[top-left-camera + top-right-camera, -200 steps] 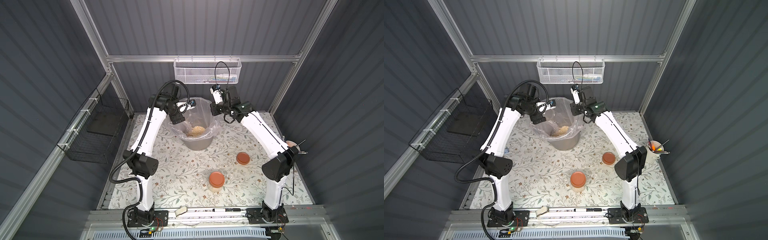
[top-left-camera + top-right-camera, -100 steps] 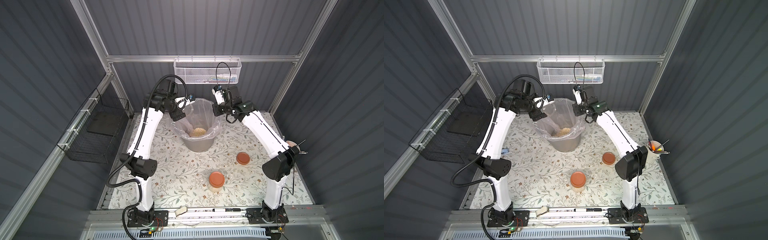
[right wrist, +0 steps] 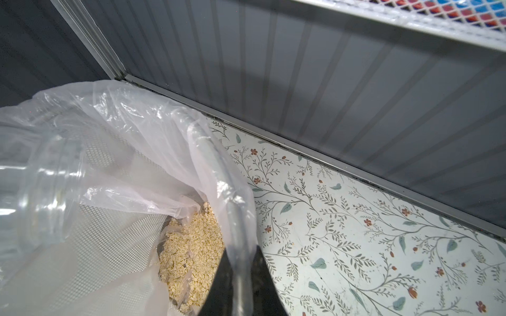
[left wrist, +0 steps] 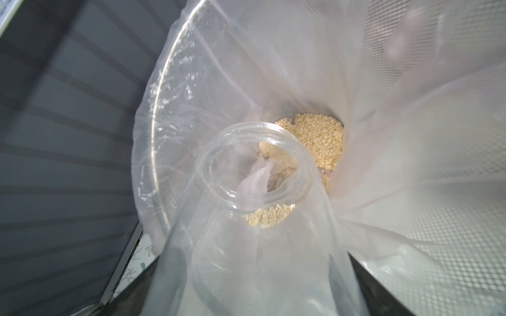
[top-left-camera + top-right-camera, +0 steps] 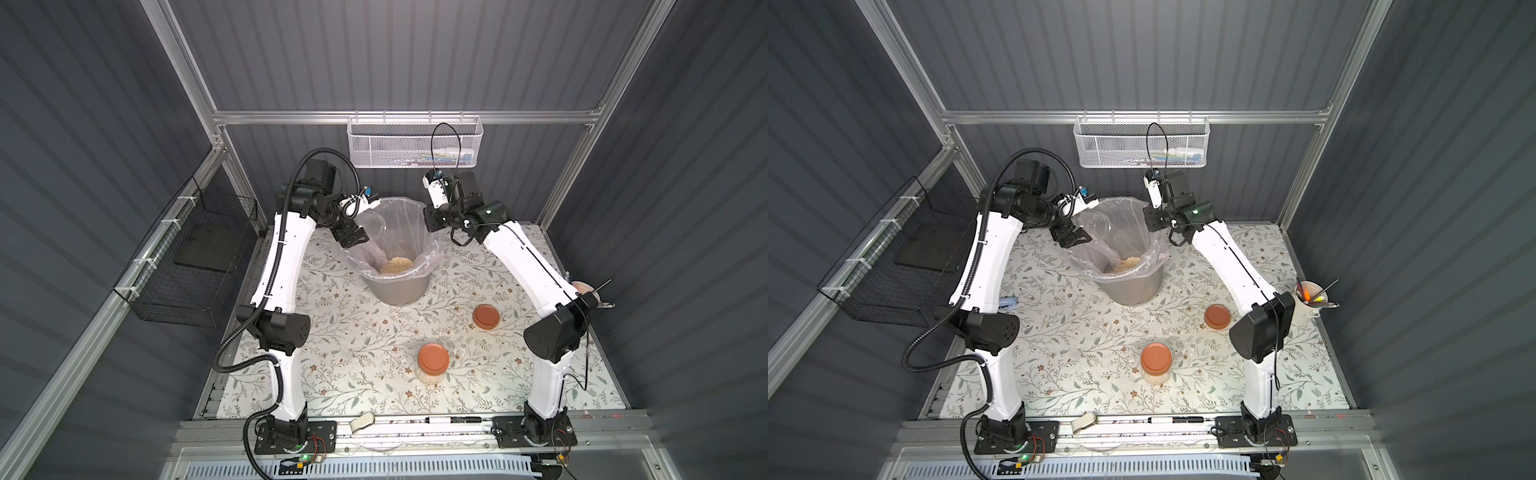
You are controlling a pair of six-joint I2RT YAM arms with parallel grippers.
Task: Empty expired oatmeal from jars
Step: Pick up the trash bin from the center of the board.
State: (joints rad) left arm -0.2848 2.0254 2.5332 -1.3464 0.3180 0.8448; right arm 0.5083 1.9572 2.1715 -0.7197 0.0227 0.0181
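My left gripper is shut on a clear, lidless jar, tilted with its mouth over the left side of the grey bin. Through its wall I see only the liner and the flakes below. Loose oatmeal lies at the bottom of the lined bin. My right gripper is shut on the bin's right rim and liner. In both top views another jar stands near the front with its orange lid on and oatmeal inside. A loose orange lid lies to its right.
A white cup with pens stands at the right edge behind my right arm. A white mesh basket hangs on the back wall and a black wire basket on the left wall. A marker lies on the front rail.
My left arm has moved a little to the left, keeping the tilted jar at the bin's left rim. The right gripper has stayed on the rim.
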